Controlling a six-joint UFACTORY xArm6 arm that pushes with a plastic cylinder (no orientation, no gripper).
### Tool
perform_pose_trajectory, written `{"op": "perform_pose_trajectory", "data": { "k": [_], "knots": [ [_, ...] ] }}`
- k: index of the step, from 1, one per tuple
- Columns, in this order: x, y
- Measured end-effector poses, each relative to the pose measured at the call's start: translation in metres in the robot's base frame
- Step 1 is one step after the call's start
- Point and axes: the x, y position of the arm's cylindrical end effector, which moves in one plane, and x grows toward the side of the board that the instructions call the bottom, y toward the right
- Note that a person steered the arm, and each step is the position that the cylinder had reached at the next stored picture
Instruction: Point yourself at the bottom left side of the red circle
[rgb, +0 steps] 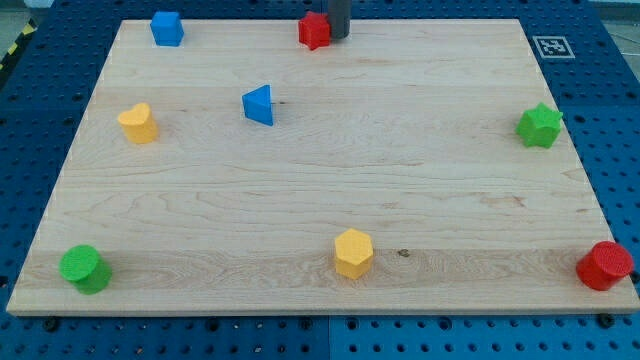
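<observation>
Up at the view's top edge, the dark rod came down just beside a red star-shaped block, its tip touching or nearly touching that block's right side. As a plain rod, the tool had nothing to spread or press together, and it pinched nothing. Its upper part was cut off by the frame.

The red circle sat far away, in the bottom right corner of the wooden counter, well apart from the tip. Between them lay mostly bare wood. A green star stood near the right edge, a yellow hexagon near the bottom middle, a green circle at bottom left, a yellow block and a blue triangle at left, and a blue cube at top left.
</observation>
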Motion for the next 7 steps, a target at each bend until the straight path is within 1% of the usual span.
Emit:
{"op": "perform_pose_trajectory", "data": {
  "k": [2,3,4,5,6,7],
  "knots": [
    [0.003,-0.036],
    [0.003,-0.044],
    [0.003,-0.016],
    [0.026,0.045],
    [0.072,0.085],
    [0.122,0.092]
  ]
}}
